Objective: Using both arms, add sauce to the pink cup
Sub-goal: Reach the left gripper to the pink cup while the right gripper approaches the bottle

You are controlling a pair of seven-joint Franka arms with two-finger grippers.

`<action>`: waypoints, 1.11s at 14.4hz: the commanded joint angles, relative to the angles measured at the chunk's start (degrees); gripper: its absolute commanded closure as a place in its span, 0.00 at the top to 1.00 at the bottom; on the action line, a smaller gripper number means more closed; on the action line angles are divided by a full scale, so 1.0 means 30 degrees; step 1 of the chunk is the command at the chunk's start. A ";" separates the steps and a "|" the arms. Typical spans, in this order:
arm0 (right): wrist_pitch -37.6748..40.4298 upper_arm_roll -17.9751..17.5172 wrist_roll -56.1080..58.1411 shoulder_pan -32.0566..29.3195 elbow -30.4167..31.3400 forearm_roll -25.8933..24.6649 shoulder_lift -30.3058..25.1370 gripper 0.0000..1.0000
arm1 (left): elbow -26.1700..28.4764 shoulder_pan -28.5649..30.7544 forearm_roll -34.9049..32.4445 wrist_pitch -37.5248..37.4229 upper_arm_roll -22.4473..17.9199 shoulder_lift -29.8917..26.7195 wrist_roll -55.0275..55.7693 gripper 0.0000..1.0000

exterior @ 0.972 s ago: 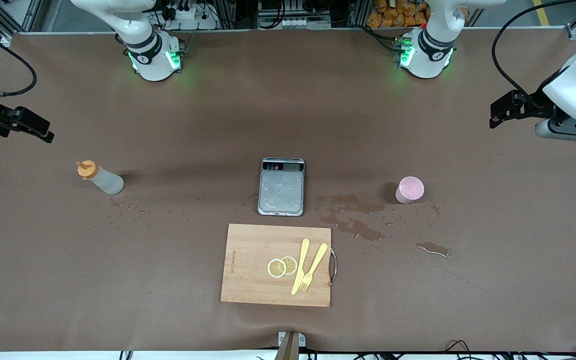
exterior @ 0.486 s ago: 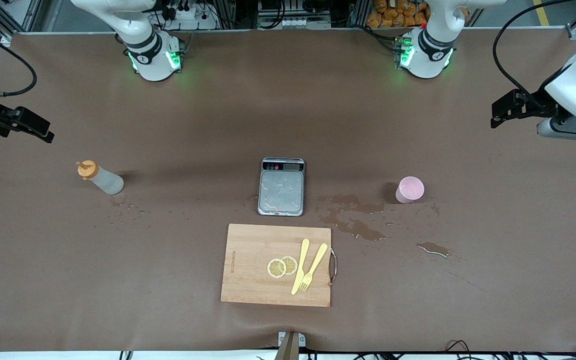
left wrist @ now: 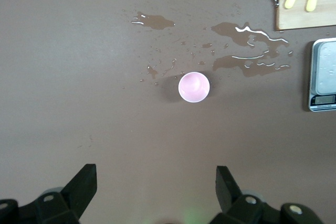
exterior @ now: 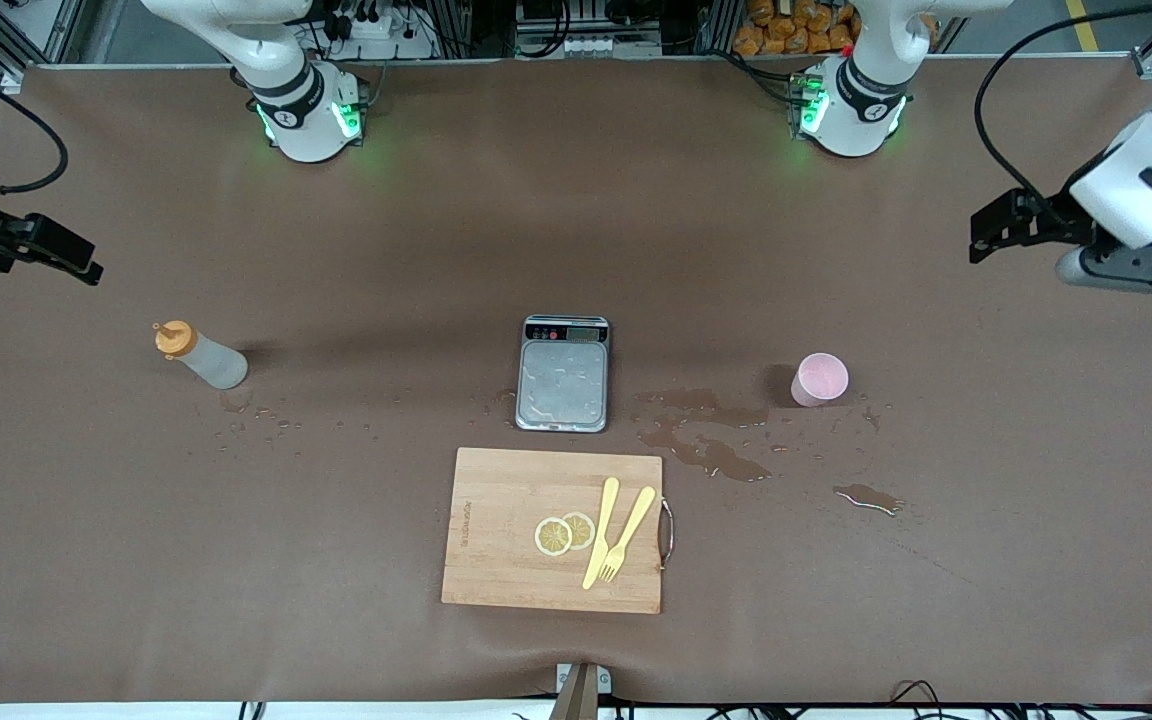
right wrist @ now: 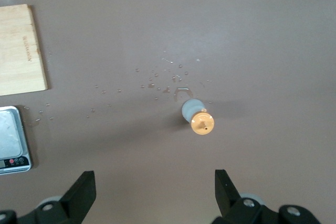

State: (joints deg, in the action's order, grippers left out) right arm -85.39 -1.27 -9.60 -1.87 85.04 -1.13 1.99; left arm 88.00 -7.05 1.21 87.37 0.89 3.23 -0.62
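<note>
Hovering high at the two ends of the counter (exterior: pixel 136 520), both arms are off the surface and touch nothing. Your left gripper (exterior: pixel 986 230) hangs over bare counter at the left arm's end, its white wrist angled down toward the middle; in the left wrist view its two black fingers (left wrist: pixel 84 182) stand wide apart with nothing between them. Your right gripper (exterior: pixel 76 262) hangs over the right arm's end, and the right wrist view shows its fingers (right wrist: pixel 84 187) spread just as wide, also holding nothing.

You'll find the pink cup (exterior: pixel 820 379) upright on the counter toward the left arm's end, well apart from the grey scale (exterior: pixel 563 373) in the middle. It is a pale pink tumbler with a round rim. The sauce (exterior: pixel 200 356) stands toward the right arm's end, a translucent greyish-white bottle with an orange cap, with small droplets just beside it on the side nearer the front camera.

From the left wrist you look straight down into the cup (left wrist: pixel 193 87), and its inside reads plain pink. That view also shows the wet patches (left wrist: pixel 247 45) near the cup more sharply, with glints on them. From the right wrist you see the bottle (right wrist: pixel 198 117) from above, its orange nozzle at the centre. Only the front view shows the whole cutting board (exterior: pixel 553 530) with its lemon slices (exterior: pixel 564 533) and yellow cutlery (exterior: pixel 616 533).
</note>
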 commanded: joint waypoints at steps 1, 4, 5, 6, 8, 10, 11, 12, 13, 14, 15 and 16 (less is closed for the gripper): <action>0.0220 -0.0075 -0.0110 -0.0958 0.0041 -0.0268 0.1086 1.00 | -0.0328 0.0065 -0.0548 0.1107 0.0259 0.1584 0.0263 1.00; 0.0514 -0.0075 -0.0228 -0.1280 0.0041 -0.0239 0.1239 1.00 | -0.0125 0.0269 -0.0490 0.1930 0.0318 0.2378 0.0469 1.00; 0.0543 -0.0075 -0.0229 -0.1398 0.0070 -0.0181 0.1327 1.00 | 0.0311 0.0328 -0.0403 0.2308 0.0318 0.2467 0.0469 1.00; 0.0601 -0.0075 0.0032 -0.1660 0.0100 -0.0180 0.1357 1.00 | 0.1041 0.0328 -0.0286 0.3037 0.0318 0.2352 0.0469 1.00; 0.0601 -0.0075 -0.0227 -0.2071 0.0129 -0.0151 0.1503 1.00 | 0.2185 0.0270 0.0094 0.4036 0.0318 0.2263 0.0847 1.00; 0.0601 -0.0075 -0.0316 -0.2596 0.0100 0.0082 0.1590 1.00 | 0.3443 0.0095 0.0213 0.5672 0.0347 0.2322 0.1404 1.00; 0.0572 -0.0075 -0.0491 -0.3006 0.0071 0.0228 0.1649 1.00 | 0.4176 0.0065 0.0213 0.6522 0.0406 0.2293 0.1668 1.00; 0.0601 -0.0075 -0.0956 -0.3242 0.0042 0.0636 0.1737 1.00 | 0.4676 0.0065 0.0213 0.6937 0.0667 0.2322 0.1931 1.00; 0.0601 -0.0075 -0.1831 -0.3593 0.0070 0.0959 0.1738 1.00 | 0.5232 0.0123 0.0242 0.7434 0.0844 0.2322 0.1963 1.00; 0.0630 -0.0075 -0.2826 -0.3741 0.0042 0.1136 0.1767 1.00 | 0.5992 0.0210 0.0591 0.8222 0.0875 0.2264 0.1963 1.00; 0.0631 -0.0075 -0.3706 -0.3830 0.0041 0.1312 0.1796 1.00 | 0.6492 0.0240 0.0942 0.8607 0.0875 0.2205 0.1963 1.00; 0.0863 -0.0075 -0.4759 -0.3947 0.0041 0.1343 0.1883 1.00 | 0.6787 0.0212 0.0946 0.8640 0.0875 0.2205 0.1934 1.00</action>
State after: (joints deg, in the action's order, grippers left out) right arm -83.88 -0.78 -18.05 -12.46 85.47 1.49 7.23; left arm 104.71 -6.88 2.69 111.15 3.21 11.51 4.72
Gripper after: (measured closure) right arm 0.000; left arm 0.000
